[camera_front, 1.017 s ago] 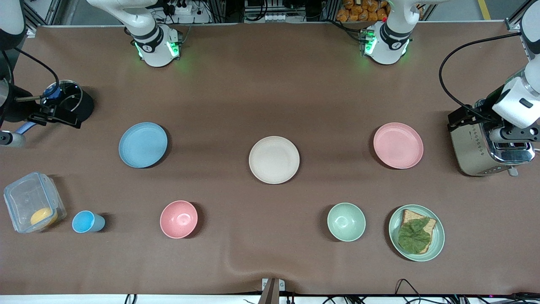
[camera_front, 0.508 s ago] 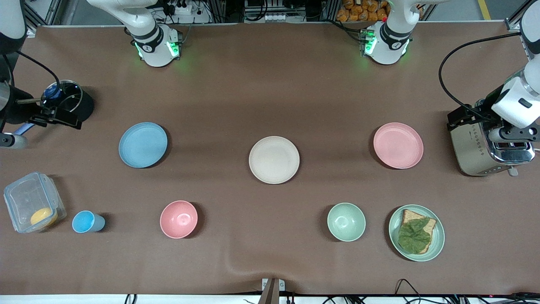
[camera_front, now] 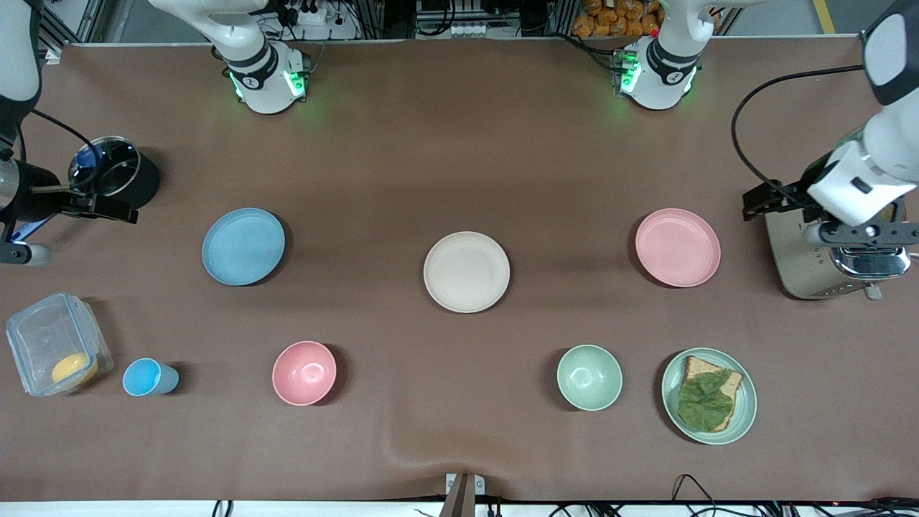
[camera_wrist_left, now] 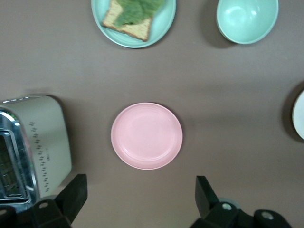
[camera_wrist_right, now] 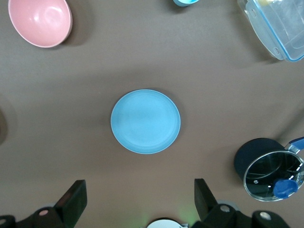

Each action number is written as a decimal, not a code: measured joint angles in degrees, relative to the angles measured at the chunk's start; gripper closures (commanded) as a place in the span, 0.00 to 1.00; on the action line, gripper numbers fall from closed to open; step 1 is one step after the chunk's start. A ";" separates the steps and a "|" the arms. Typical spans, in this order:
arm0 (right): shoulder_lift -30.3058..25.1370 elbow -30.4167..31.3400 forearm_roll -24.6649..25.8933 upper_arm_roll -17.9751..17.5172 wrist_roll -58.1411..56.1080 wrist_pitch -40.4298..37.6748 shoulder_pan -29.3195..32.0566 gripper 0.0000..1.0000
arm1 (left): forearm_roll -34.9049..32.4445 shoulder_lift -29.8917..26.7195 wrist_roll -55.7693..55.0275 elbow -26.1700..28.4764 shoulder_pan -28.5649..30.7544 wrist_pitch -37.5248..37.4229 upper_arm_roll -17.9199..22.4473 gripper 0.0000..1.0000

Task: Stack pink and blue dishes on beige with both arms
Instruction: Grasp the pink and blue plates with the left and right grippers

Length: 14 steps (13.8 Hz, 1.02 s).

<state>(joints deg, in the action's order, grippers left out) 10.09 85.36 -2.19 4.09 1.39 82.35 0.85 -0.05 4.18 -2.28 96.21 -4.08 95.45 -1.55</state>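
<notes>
Three plates sit apart in a row on your table: the beige plate (camera_front: 467,271) in the middle, the blue plate (camera_front: 243,246) toward the right arm's end, the pink plate (camera_front: 677,247) toward the left arm's end. Your left gripper (camera_wrist_left: 137,202) hangs with fingers spread wide and empty over the toaster (camera_front: 818,251) beside the pink plate. Your right gripper (camera_wrist_right: 137,202) hangs beside the black pot (camera_front: 115,172), fingers likewise parted and empty.
</notes>
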 measured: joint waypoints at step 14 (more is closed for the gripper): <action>8.56 20.95 -10.57 0.25 -24.92 18.66 13.98 0.00 | 5.28 27.45 17.20 1.50 14.24 2.52 0.46 0.00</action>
<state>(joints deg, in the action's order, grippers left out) 18.65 106.31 -12.76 4.35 -23.53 101.01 14.83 5.23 31.63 14.92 97.70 10.16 97.98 -1.09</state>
